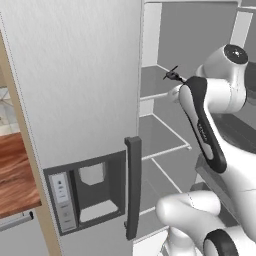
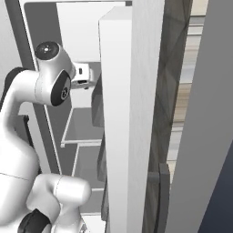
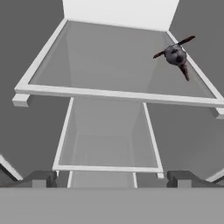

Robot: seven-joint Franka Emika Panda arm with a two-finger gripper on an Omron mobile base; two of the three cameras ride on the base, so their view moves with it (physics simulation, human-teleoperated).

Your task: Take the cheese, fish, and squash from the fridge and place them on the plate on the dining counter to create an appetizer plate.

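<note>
- Kitchen, at the fridge (image 1: 75, 90): you face it with the right door swung wide, the left door with its dark dispenser panel (image 1: 86, 192) and handle (image 1: 132, 187) closed. White-edged shelves (image 3: 118, 94) step down inside.
- Fish (image 3: 176, 55): small, dark, spiky-finned, on an upper shelf toward its right rear corner in the hand view; the left base view shows it at the shelf's edge, just past the hand. It lies close to the fridge's right side wall, so you have little room on that side for the fingers.
- Gripper (image 3: 111, 177): jaws spread to full width, nothing between them; tips low in the hand view, aimed down over the shelves, well short of the fish.
- Arm (image 1: 202, 120): folded up into the open compartment, likely so the hand can look along the shelves.
- Dining counter (image 1: 15, 175): reddish wood top, seen left of the fridge.
- Step, by your reckoning: approach to the fish. You'd need to swing the hand right and forward.
</note>
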